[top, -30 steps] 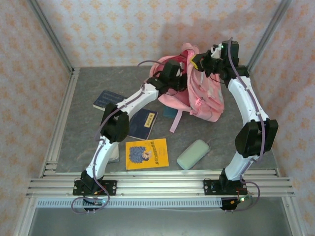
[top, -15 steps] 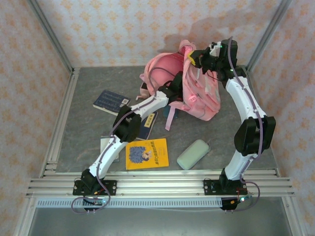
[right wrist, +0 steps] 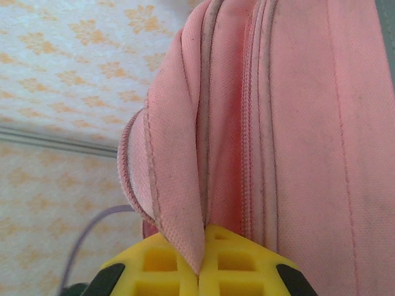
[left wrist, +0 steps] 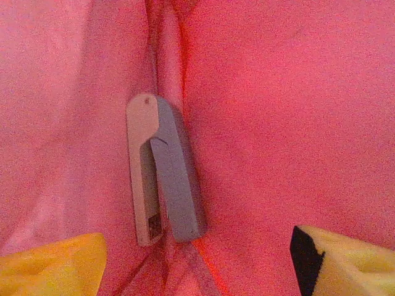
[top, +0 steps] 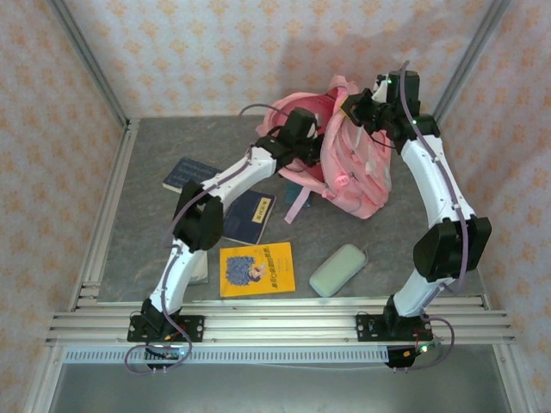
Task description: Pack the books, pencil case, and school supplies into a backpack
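Patterned pale-orange walls [top: 258,52] close in a grey table [top: 155,215], seen from above.

At far left a navy book [top: 189,175] lies flat, its long side running from the far left to the near right. A pale book [top: 201,274] shows as a sliver beside the left arm. A second navy book [top: 250,217] lies nearer the middle, its long side running front to back with a slight lean. Just in front of it a yellow book [top: 256,268] with a cartoon cover lies flat, its long side running left to right.

At the far middle stands the pink backpack [top: 353,163], its long axis running from the back wall toward the near right and its open mouth turned left. The left arm reaches into that mouth. In the left wrist view the left gripper [left wrist: 197,262] has its yellow fingers [left wrist: 49,265] spread wide, gripping nothing. Between and beyond them a stapler lies in a fold of the pink lining, lengthwise away from the camera, joined end farthest.

Right of the yellow book the mint-green pencil case [top: 337,269] lies on the table, angled from the near left to the far right, well apart from the backpack.

The right gripper [right wrist: 199,259] is pinched closed on the backpack's top rim fabric.
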{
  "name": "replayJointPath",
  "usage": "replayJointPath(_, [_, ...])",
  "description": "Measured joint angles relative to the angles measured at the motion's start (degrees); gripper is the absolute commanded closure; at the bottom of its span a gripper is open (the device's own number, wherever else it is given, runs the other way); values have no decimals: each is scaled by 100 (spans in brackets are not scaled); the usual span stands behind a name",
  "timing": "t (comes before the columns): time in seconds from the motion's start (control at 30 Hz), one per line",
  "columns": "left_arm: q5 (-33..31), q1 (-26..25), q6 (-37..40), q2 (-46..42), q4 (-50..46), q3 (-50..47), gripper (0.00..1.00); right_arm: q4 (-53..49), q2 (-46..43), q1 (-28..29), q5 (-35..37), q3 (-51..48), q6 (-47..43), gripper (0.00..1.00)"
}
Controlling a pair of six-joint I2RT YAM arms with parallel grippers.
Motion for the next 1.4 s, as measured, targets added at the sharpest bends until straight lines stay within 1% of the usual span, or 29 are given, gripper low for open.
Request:
replayJointPath(0.13, [-72,72,221,-393,-31,-315,21,-225,-17,31,144,0,-264,100])
replayJointPath(0.33, [-284,68,682,-780,-348,-734,21,-492,-11,81,133,11,-442,100])
replayJointPath(0.43, [-435,72,957,-1130,-533,-1084,21,-588,83,94,48,138,-474,100])
replayJointPath(0.53, [-798,74,1189,-1530,-730,-1381,21,-595,201,116,-197,188,-472,100])
replayJointPath(0.63, [-1049,114,1370,-1779,-962,-1506,24,-588,236,160,-442,186,-472,100])
replayJointPath(0.73, [-1189,151,1593,-1978,-1104,-1663,30,-566,236,162,-531,184,-474,100])
replayJointPath(0.8, [-1200,179,1707,-2205,-1228,-1860,33,-476,238,116,-415,181,-483,100])
replayJointPath(0.87, [-1204,184,1764,-2490,-1300,-2041,39,-385,238,44,-284,151,-494,100])
replayJointPath(0.9, [-1204,184,1781,-2621,-1331,-2070,44,-321,238,0,-225,118,-494,100])
replayJointPath(1.0, [-1191,177,1812,-2824,-1342,-1945,67,-170,238,-94,-94,-15,-490,100])
replayJointPath(1.03, [-1180,177,1832,-2830,-1329,-1858,72,-140,238,-116,-48,-57,-490,100])
replayJointPath(1.1, [-1154,179,1836,-2841,-1281,-1823,79,-153,238,-138,35,-92,-494,100])
replayJointPath(1.2, [-1143,155,1880,-2905,-1211,-1967,80,-227,238,-146,146,-90,-540,100])
replayJointPath(1.27, [-1182,79,1939,-3025,-1204,-2164,78,-262,238,-144,179,-87,-584,100])
replayJointPath(1.33, [-1384,-199,2118,-3209,-1268,-2393,72,-339,238,-140,225,-39,-632,100])
replayJointPath(1.4, [-1620,-667,2334,-3386,-1357,-2599,68,-426,238,-140,293,17,-693,100])
